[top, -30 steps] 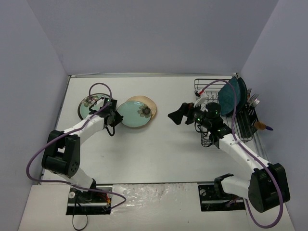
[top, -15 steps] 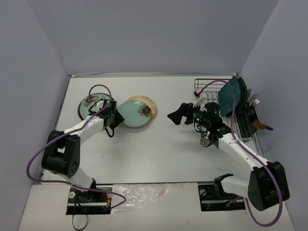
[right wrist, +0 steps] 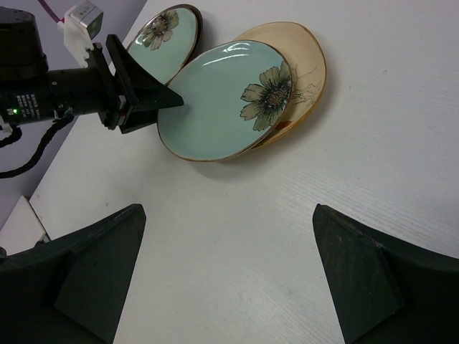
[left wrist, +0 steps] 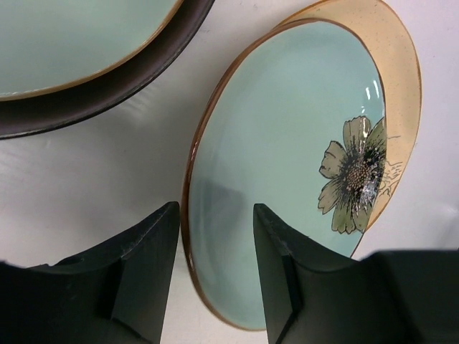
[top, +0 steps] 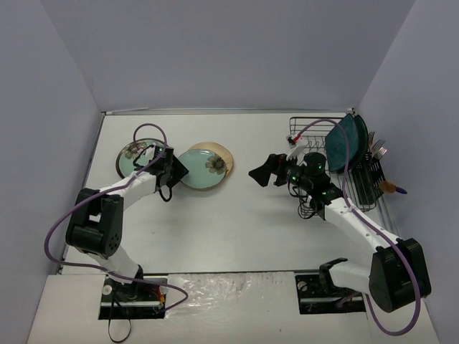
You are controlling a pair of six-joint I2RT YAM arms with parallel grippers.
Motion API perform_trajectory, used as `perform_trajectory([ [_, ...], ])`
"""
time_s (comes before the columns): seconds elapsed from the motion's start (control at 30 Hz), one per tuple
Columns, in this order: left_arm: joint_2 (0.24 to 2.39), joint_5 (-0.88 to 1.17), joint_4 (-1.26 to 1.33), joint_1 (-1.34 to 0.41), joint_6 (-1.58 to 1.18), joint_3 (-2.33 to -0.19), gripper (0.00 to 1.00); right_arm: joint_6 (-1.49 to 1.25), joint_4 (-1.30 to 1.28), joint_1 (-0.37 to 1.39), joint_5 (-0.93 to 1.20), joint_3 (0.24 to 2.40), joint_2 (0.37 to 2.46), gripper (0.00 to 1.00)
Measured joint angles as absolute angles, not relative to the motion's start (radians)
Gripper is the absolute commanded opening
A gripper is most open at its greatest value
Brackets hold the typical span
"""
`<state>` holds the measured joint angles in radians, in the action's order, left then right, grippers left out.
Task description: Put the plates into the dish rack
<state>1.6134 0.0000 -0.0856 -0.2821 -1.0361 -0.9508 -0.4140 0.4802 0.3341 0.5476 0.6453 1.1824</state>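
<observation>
A mint-green round plate with a tan rim [top: 197, 172] lies tilted on the cream floral plate [top: 221, 155], left of centre. My left gripper [top: 176, 170] is open, its fingers straddling this plate's left rim [left wrist: 215, 236]; one finger is over the mint face [left wrist: 287, 143], the other over the table. The dark-rimmed mint plate [top: 131, 159] lies flat just to the left. Two dark teal plates [top: 346, 142] stand upright in the black wire dish rack [top: 307, 137] at the right. My right gripper [top: 262, 174] is wide open and empty above the table [right wrist: 229, 272].
The rack's side cutlery holder [top: 371, 180] holds forks and a brush at the far right. Grey walls enclose the table on three sides. A purple cable loops over each arm.
My left gripper has moved a little forward, onto the edge of the tan-rimmed plate. The right arm has barely moved.
</observation>
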Motion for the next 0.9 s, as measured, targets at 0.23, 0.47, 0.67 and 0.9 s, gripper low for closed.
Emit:
perform_trajectory([
  [0.23, 1.693, 0.043, 0.008, -0.28, -1.059, -0.951, 0.22, -0.41, 0.481, 0.336, 0.548, 0.645, 1.186, 1.0],
  [0.47, 1.656, 0.079, 0.117, -0.272, -1.106, -0.946, 0.0, -0.403, 0.482, 0.337, 0.55, 0.645, 1.201, 1.0],
  [0.67, 1.609, 0.073, 0.107, -0.274, -1.108, -0.906, 0.0, -0.402, 0.483, 0.344, 0.554, 0.645, 1.209, 1.0],
  [0.9, 1.46, 0.06, 0.018, -0.273, -1.079, -0.849, 0.0, -0.413, 0.484, 0.351, 0.574, 0.646, 1.215, 1.0],
])
